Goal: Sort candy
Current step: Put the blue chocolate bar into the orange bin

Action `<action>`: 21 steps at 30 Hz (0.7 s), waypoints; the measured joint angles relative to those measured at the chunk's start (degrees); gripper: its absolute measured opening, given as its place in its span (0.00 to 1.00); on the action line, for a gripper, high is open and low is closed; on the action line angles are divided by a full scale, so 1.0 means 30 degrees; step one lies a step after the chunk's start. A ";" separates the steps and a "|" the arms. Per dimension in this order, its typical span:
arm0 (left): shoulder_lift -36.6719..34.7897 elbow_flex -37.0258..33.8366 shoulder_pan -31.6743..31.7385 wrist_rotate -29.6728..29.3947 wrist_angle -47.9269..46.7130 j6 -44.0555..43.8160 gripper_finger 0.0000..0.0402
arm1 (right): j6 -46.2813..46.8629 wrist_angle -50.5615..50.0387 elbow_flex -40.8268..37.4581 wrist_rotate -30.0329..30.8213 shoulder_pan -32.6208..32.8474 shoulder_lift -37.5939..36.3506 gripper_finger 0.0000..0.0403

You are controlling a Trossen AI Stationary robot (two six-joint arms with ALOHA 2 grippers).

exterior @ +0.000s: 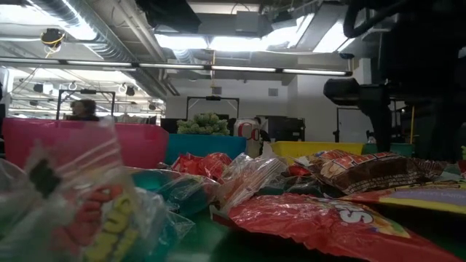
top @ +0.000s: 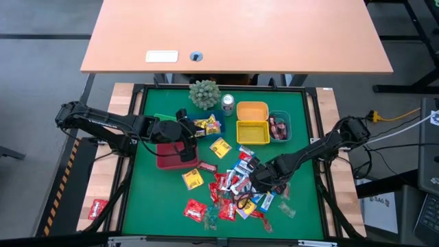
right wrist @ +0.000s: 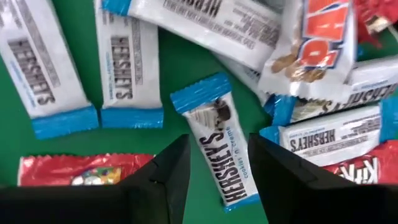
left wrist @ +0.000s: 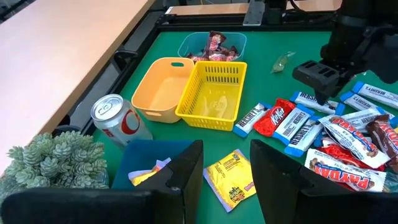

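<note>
Foreground candy (exterior: 95,211) blurred; blue bin (left wrist: 146,163) partly behind hand.

Pale wooden desk (top: 236,34) beyond the green table, grey floor (top: 41,41), ceiling ducts (exterior: 87,29) and bright lights (exterior: 240,42) overhead.

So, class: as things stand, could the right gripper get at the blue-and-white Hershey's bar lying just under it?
Probably yes. The right gripper hangs open right above the Hershey's bar, which lies flat on bare green mat. Nothing covers it, though neighbouring bars lie close.
</note>
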 joint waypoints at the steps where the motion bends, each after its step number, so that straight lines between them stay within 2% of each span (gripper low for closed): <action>1: 0.0000 0.0000 0.0000 0.0000 0.0000 0.0000 0.30 | -0.0217 0.0067 -0.0174 0.0000 0.0000 0.0000 0.39; 7: -0.0002 0.0000 0.0000 0.0000 -0.0007 0.0000 0.30 | -0.0356 0.1480 -0.1460 0.0169 0.0000 -0.0072 0.39; 21: 0.0000 0.0000 0.0000 -0.0002 -0.0036 0.0004 0.30 | -0.0251 0.2013 -0.1512 0.0510 0.0000 -0.0046 0.39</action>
